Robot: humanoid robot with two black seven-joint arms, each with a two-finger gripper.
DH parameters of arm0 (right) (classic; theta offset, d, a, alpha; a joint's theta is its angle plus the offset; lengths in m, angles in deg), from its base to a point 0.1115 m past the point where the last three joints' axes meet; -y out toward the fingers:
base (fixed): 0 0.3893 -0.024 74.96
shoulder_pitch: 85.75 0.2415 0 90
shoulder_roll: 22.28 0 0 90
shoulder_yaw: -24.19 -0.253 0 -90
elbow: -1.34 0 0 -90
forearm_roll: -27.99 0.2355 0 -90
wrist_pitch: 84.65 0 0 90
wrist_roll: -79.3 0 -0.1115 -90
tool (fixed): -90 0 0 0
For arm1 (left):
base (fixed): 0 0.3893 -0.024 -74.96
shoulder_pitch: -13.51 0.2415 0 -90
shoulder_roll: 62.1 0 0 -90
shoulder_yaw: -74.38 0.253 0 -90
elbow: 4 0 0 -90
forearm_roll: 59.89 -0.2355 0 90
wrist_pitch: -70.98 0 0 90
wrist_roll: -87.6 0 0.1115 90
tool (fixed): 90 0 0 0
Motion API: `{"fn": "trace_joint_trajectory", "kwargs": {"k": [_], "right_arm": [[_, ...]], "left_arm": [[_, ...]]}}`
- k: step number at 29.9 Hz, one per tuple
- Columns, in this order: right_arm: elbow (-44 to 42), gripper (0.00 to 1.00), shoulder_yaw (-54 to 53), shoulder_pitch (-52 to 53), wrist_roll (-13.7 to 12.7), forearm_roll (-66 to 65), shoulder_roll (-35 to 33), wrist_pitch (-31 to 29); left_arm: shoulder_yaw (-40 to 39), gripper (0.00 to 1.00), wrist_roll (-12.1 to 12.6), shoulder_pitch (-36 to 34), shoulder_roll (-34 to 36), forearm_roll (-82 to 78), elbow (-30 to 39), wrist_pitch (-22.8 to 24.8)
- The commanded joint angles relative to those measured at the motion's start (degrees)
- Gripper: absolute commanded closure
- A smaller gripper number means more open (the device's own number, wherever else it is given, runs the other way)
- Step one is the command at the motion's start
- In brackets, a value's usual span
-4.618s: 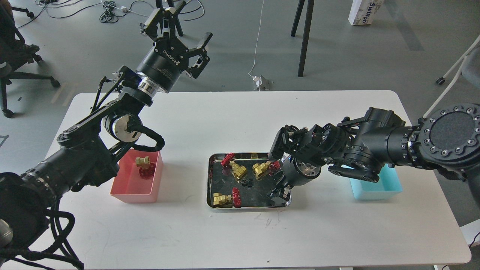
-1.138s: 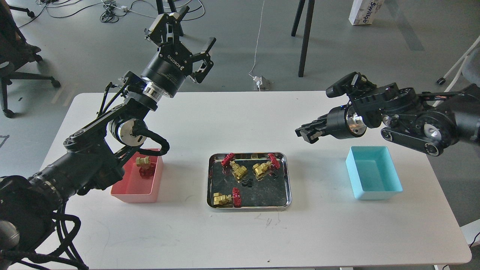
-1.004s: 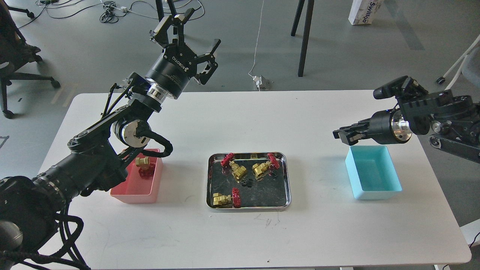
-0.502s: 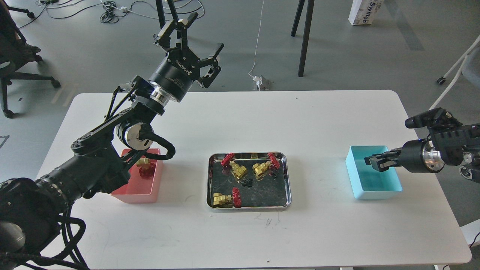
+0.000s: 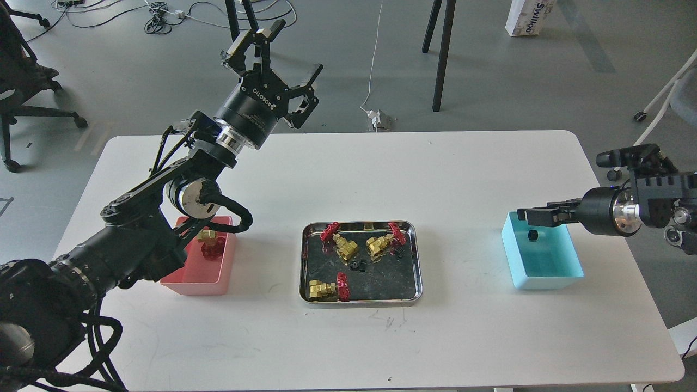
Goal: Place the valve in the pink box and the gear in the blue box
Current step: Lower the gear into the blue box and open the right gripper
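Observation:
A black gear (image 5: 533,235) lies inside the blue box (image 5: 547,282) at the table's right. My right gripper (image 5: 536,215) hovers just above the box's far end, open and empty. One valve (image 5: 208,242) lies in the pink box (image 5: 197,282) at the left. Three more valves (image 5: 343,244) (image 5: 382,243) (image 5: 325,288) and small black gears (image 5: 356,265) (image 5: 398,252) lie in the steel tray (image 5: 360,300) in the middle. My left gripper (image 5: 276,54) is open and empty, raised high over the table's far left edge.
My left arm's elbow (image 5: 188,196) hangs over the far side of the pink box. Black stand legs (image 5: 442,54), cables and a power plug (image 5: 378,118) are on the floor beyond the table. An office chair (image 5: 22,81) stands at the far left.
My right gripper carried a gear from the tray to the blue box, then opened; the gear now lies in the box. The left gripper drifted slightly right.

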Motion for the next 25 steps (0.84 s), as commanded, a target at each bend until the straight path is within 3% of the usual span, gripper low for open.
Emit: {"fn": "trace_joint_trajectory", "kwargs": {"k": [1, 4, 8, 10, 12, 25], "right_arm": [[-1.27, 0.19, -13.17, -0.11, 0.03, 21.09, 0.16, -1.22], [-0.66, 0.17, -22.22, -0.20, 0.73, 40.50, 0.69, -5.42], [-1.18, 0.13, -29.18, -3.70, 1.87, 64.78, 2.26, -18.59], [-1.62, 0.08, -31.64, -6.68, 3.01, 72.35, 3.49, -18.59], [-2.33, 0.03, -33.84, -9.50, 3.54, 74.93, 4.81, -18.59], [-6.99, 0.02, -47.11, -17.95, 4.07, 75.03, 11.76, -18.59]], "left_arm": [[0.00, 0.11, 0.00, -2.06, 0.49, -0.05, -0.68, 0.00], [0.09, 0.10, 0.00, -4.26, 2.50, -0.05, -1.03, 0.00], [0.00, 0.09, 0.00, -5.84, 5.94, 0.47, -2.52, 0.00], [-0.43, 0.07, 0.00, -6.81, 6.21, 0.91, -3.66, 0.00], [-0.70, 0.06, 0.00, -6.46, 6.38, 2.49, -4.02, 0.00], [-3.87, 0.05, 0.00, -2.24, 5.77, 9.70, -3.40, 0.00]]}}
